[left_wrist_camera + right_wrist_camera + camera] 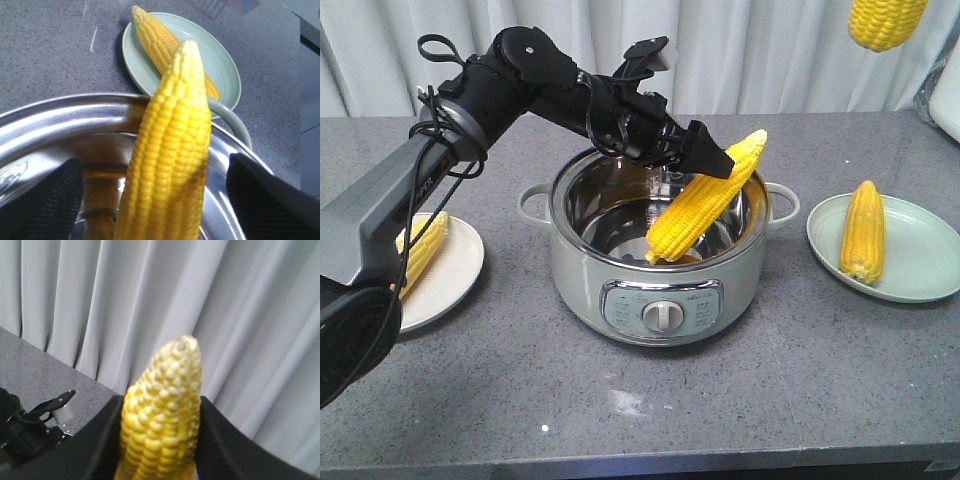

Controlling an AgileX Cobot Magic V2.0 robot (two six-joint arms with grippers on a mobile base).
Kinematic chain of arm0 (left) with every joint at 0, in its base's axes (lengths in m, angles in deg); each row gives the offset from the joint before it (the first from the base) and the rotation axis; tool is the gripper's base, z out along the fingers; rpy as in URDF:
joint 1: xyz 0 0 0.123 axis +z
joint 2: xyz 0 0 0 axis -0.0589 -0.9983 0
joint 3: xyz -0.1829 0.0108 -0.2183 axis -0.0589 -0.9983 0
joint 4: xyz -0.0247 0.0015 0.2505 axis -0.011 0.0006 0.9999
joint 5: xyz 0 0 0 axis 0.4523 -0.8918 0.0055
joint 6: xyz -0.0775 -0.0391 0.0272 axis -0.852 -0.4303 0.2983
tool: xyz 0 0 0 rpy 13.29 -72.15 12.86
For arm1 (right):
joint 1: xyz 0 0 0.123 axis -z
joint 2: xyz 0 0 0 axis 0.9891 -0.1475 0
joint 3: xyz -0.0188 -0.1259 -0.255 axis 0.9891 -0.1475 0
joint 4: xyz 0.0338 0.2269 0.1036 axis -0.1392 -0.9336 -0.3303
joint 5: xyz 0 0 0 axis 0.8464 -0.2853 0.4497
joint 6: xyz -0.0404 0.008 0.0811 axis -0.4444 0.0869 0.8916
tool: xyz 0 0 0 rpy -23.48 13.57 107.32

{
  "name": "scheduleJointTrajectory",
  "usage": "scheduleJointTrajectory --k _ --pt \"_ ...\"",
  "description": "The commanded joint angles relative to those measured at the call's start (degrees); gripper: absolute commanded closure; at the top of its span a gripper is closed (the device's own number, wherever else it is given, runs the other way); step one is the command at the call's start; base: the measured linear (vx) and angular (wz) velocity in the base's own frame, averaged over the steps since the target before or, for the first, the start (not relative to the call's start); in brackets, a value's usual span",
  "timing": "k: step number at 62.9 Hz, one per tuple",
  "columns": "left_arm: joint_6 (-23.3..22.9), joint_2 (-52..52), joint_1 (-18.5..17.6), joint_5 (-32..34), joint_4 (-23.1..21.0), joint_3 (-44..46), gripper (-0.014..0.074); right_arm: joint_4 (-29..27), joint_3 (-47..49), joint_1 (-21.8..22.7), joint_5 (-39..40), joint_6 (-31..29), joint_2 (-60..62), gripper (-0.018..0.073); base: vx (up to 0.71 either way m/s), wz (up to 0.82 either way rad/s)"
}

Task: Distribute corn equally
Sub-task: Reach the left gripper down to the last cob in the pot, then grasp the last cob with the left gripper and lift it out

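One corn cob (705, 200) leans in the steel pot (580, 265), its tip up over the right rim. My left gripper (712, 160) is open around its upper part. In the left wrist view the black fingers (40, 200) stand wide on both sides of that cob (170, 150) without touching it. My right gripper (160, 440) is shut on a second cob (162, 415), which hangs high at the top right (885, 20). A third cob (863, 230) lies on the green plate (920, 270). A fourth (425, 245) lies on the white plate (455, 270).
The pot is an electric cooker with a front knob (665, 315) and side handles, standing mid-table between the two plates. White curtains hang behind the grey table. The left arm's links stretch from the left edge over the white plate.
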Motion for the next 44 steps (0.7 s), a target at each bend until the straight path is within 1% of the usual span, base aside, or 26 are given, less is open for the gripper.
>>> scheduleJointTrajectory --k 1,13,31,37,44 --pt "0.94 3.29 -0.43 1.65 -3.41 1.71 0.0024 -1.21 1.50 0.32 3.65 0.11 1.39 0.0566 0.00 0.00" --pt "0.94 1.80 -0.89 0.76 -4.88 1.71 0.0024 -1.21 1.50 0.32 3.48 0.06 1.39 0.0566 0.00 0.00" --pt "1.99 0.87 -1.54 0.43 -4.89 1.71 0.0025 -1.15 1.50 0.32 3.49 0.06 1.39 0.0566 0.00 0.00" --pt "1.82 0.87 -1.54 0.26 -4.89 1.71 0.0046 -1.15 1.50 0.32 3.49 0.06 1.39 0.0566 0.00 0.00" --pt "1.82 0.87 -1.54 -0.24 -4.89 1.71 0.0111 -1.15 1.50 0.32 3.49 0.06 1.39 0.0566 0.00 0.00"
